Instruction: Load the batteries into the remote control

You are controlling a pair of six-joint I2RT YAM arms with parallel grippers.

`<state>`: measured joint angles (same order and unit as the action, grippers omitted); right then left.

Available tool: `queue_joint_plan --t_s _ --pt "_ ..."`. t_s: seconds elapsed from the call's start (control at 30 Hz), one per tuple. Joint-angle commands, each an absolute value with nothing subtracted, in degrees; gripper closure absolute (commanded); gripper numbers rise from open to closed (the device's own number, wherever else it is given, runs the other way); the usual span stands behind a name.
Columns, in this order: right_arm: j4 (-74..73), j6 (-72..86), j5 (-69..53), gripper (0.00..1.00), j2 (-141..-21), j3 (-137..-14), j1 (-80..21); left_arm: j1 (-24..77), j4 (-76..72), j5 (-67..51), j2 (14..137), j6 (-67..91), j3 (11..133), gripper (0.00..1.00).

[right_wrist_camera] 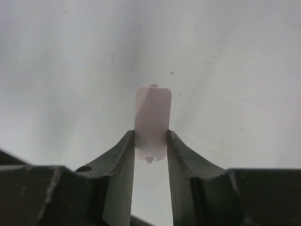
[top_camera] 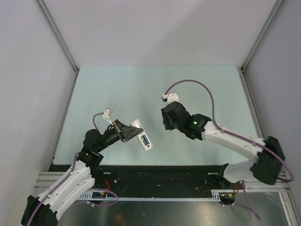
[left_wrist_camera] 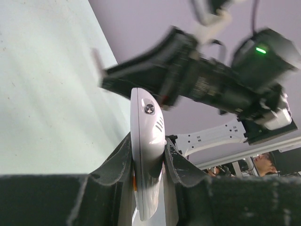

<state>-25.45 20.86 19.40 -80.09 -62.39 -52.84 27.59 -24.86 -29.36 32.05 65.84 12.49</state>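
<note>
Pale green table (top_camera: 141,84) boxed in by white walls (top_camera: 28,70) on three sides, so from the top view there's loads of open surface beyond both arms and nothing near the edges. Left pincer (top_camera: 133,132) is clamped on the remote control (top_camera: 142,135), which sticks out past its tips toward the right pincer (top_camera: 166,123); the two are near but apart. There's a small greenish patch (top_camera: 146,140) on the remote's upturned face, too small to make out. Left wrist view: left pincer (left_wrist_camera: 148,141) squeezes the remote control (left_wrist_camera: 146,117) edge-on between both fingers, held off the table, with the right arm blurry just beyond the remote's far end. Right wrist view: right pincer (right_wrist_camera: 150,136) is narrowed on a little white cover plate (right_wrist_camera: 153,110), pinched at its near end, the rest poking out past the tips over bare table.
</note>
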Motion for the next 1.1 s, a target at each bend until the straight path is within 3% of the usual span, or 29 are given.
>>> queue_joint_plan --t_s 0.0,0.17,0.37,0.7,1.07 --pt "-33.29 19.08 23.37 1.0 -69.81 -63.19 -59.22 27.07 -27.25 -27.25 34.18 63.81 17.14 1.0" --pt "-37.87 19.16 28.03 1.0 -59.09 -63.28 -68.28 26.98 -27.25 -25.84 37.61 62.05 19.68 1.0" --pt "-43.76 21.61 30.06 1.0 -57.56 -66.44 -79.09 27.16 -27.25 -25.23 41.74 59.33 22.32 1.0" --pt "-49.13 24.17 23.04 1.0 -70.48 -79.09 -78.23 33.04 -28.21 -16.88 42.36 52.91 20.22 1.0" --pt "-47.11 23.03 15.91 1.0 -77.6 -82.35 -74.01 35.16 -29.36 -15.91 40.96 51.59 19.87 1.0"
